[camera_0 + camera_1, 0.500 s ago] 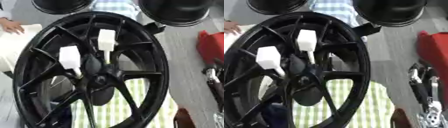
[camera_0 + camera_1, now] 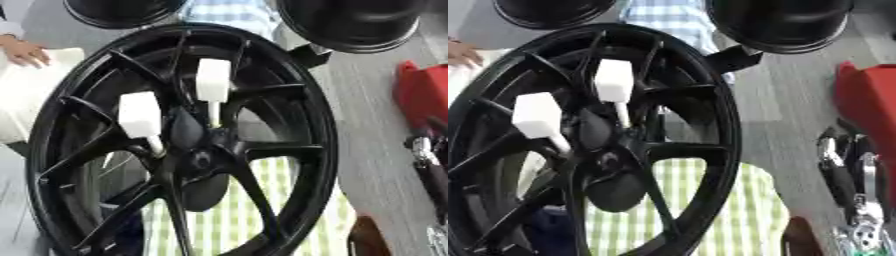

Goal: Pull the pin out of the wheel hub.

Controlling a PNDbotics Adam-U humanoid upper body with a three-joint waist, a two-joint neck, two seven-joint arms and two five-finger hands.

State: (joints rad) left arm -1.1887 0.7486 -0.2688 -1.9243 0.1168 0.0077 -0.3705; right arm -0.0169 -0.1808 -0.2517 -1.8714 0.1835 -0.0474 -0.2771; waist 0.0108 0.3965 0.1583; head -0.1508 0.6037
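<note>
With both white block-headed pins (image 2: 213, 82) sitting in the glossy black spoked wheel hub (image 2: 188, 145), the right hand (image 2: 846, 175) is idling at the right edge, its finger state unclear.

Two pins (image 2: 213, 86) stand in the wheel hub (image 2: 199, 159), side by side.

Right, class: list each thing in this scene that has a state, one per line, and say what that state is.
Wheel hub: black, lying flat, spokes facing the camera.
Upper pin: white-headed, seated near the centre.
Lower pin: white-headed, also seated.
Right hand: low at the right edge, away from the wheel; finger pose unclear.
Left hand: not in view.
</note>
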